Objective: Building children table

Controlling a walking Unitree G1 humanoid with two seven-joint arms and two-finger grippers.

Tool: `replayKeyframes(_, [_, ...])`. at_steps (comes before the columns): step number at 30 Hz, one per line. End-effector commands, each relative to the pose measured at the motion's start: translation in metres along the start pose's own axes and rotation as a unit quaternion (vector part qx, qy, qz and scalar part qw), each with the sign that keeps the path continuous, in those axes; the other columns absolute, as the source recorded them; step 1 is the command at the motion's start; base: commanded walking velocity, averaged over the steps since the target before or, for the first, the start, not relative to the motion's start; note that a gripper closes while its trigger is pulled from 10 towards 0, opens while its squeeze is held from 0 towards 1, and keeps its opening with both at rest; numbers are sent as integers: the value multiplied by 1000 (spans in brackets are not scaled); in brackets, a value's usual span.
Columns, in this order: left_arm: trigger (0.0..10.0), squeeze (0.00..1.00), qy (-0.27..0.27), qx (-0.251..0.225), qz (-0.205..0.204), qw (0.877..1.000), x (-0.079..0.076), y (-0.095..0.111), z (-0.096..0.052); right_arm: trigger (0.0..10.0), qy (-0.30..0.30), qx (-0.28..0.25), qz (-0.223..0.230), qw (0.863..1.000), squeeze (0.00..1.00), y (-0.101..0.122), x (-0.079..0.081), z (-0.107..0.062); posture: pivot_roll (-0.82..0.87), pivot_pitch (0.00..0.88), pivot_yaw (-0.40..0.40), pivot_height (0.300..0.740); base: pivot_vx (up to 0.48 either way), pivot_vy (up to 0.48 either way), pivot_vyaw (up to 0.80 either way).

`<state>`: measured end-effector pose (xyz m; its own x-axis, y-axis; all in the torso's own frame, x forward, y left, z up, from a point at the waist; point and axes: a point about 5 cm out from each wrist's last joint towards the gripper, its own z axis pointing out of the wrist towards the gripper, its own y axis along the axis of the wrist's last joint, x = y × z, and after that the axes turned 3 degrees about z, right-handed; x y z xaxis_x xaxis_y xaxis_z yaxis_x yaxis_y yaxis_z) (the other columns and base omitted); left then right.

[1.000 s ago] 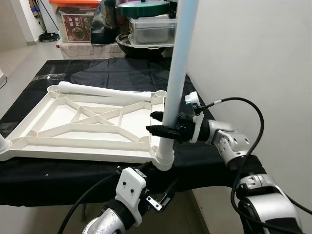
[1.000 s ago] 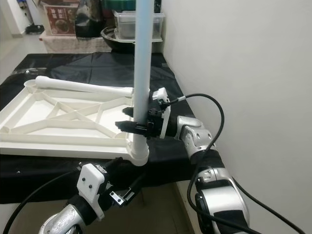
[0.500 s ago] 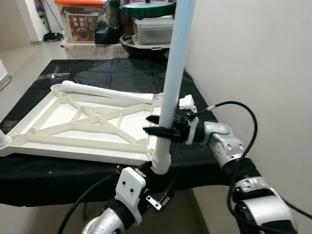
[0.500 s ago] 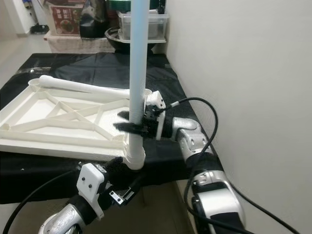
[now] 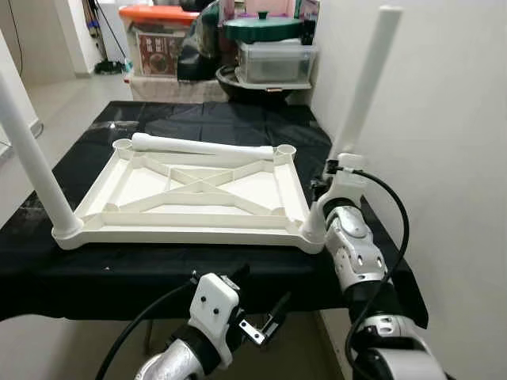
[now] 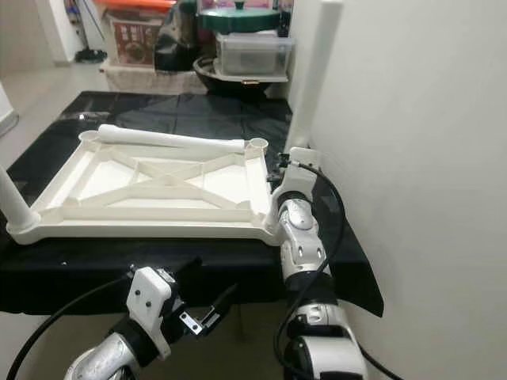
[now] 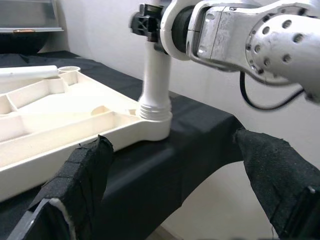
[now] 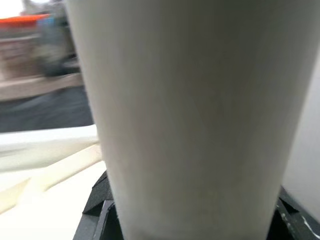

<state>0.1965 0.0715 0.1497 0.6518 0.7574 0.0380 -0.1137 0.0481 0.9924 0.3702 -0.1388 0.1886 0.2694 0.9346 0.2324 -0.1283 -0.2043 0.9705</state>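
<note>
Okay, I've pulled my head back, so the whole upturned tabletop (image 5: 198, 194) now shows on the black desk (image 5: 198, 265). My right gripper (image 5: 331, 176) still clamps the corner leg (image 5: 360, 91), fingertips hidden behind my wrist. That leg looks seated though tilted; another stands opposite, one lies loose. Left gripper (image 7: 175, 185) hangs wide open, empty, in front of the desk edge.

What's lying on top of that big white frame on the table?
One loose white leg lies across the far end of the upturned tabletop. Two more legs stand in its near corner sockets; the right gripper holds the right-hand one. Whatever lies beneath the tabletop is covered.
</note>
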Motion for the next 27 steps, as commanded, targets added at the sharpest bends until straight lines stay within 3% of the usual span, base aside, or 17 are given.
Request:
replayKeyframes(1, [10000, 0, -2, 6, 3, 1000, 1, -3, 0, 0, -75, 47, 45, 995, 0, -20, -15, -6, 127, 64, -59, 740, 0, 0, 0])
replayKeyframes(2, [10000, 0, -2, 6, 3, 1000, 1, -3, 0, 0, -72, 58, 48, 995, 0, -24, -10, -7, 127, 64, -59, 740, 0, 0, 0])
replayKeyframes(3, [10000, 0, -2, 6, 3, 1000, 1, -3, 0, 8706, -67, 64, 44, 995, 0, -27, -4, -9, 131, 64, -59, 740, 0, 0, 0])
replayKeyframes(5, [10000, 0, -2, 6, 3, 1000, 0, -3, 0, 8706, -63, 67, 40, 995, 0, -29, 0, -10, 132, 65, -61, 740, 0, 0, 0])
replayKeyframes(6, [10000, 0, -2, 6, 3, 1000, 1, -3, 0, 10000, -50, 69, 47, 995, 0, -30, 7, -11, 131, 64, -61, 740, 0, 0, 0])
replayKeyframes(7, [10000, 0, -1, 6, 3, 1000, 1, -2, 0, 10000, -18, 72, 63, 995, 1000, -30, 15, -11, 129, 65, -61, 740, 0, 0, 0])
replayKeyframes(11, [10000, 0, -1, 6, 3, 1000, 1, -3, 0, 10000, 32, 42, 75, 996, 1000, -20, 20, -6, 126, 65, -61, 740, 0, 0, 0])
replayKeyframes(12, [10000, 0, -1, 6, 3, 1000, 1, -3, 0, 10000, 48, 26, 77, 995, 816, -13, 19, -3, 125, 65, -60, 740, 0, 0, 0])
replayKeyframes(13, [10000, 0, -1, 6, 2, 1000, 1, -3, 0, 10000, 126, -1, 95, 987, 0, 1, 22, 2, 122, 63, -58, 740, 0, 0, 0])
replayKeyframes(18, [10000, 0, -1, 7, 1, 1000, 1, -4, 0, 10000, 191, -22, 91, 977, 0, 12, 18, 3, 120, 64, -56, 740, 0, 0, 0])
replayKeyframes(19, [10000, 0, -1, 7, 1, 1000, 1, -4, 0, 10000, 307, 14, 99, 946, 0, 9, 16, 4, 126, 63, -57, 740, 0, 0, 0])
replayKeyframes(20, [10000, 0, -1, 7, 1, 1000, 1, -4, 0, 10000, 307, 14, 99, 946, 0, 9, 16, 4, 126, 63, -57, 740, 0, 0, 0])
replayKeyframes(21, [10000, 0, -1, 7, 1, 1000, 1, -4, 0, 10000, 352, 30, 102, 930, 0, 8, 16, 3, 126, 63, -57, 740, 0, 0, 0])
replayKeyframes(22, [10000, 0, -1, 7, 1, 1000, 1, -4, 0, 10000, 352, 30, 102, 930, 0, 8, 16, 3, 126, 63, -57, 740, 0, 0, 0])
replayKeyframes(24, [10000, 0, 0, 7, 0, 1000, 2, -4, 0, 10000, 471, 67, 96, 874, 0, 6, 13, -5, 124, 62, -56, 740, 0, 0, 0])
replayKeyframes(25, [10000, 0, 0, 7, 0, 1000, 2, -4, 0, 10000, 471, 67, 96, 874, 0, 6, 13, -5, 124, 62, -56, 740, 0, 0, 0])
replayKeyframes(27, [10000, 0, -1, 8, 0, 1000, 2, -4, 0, 10000, 576, 98, 86, 807, 0, 7, 12, -14, 127, 59, -57, 740, 0, 0, 0])
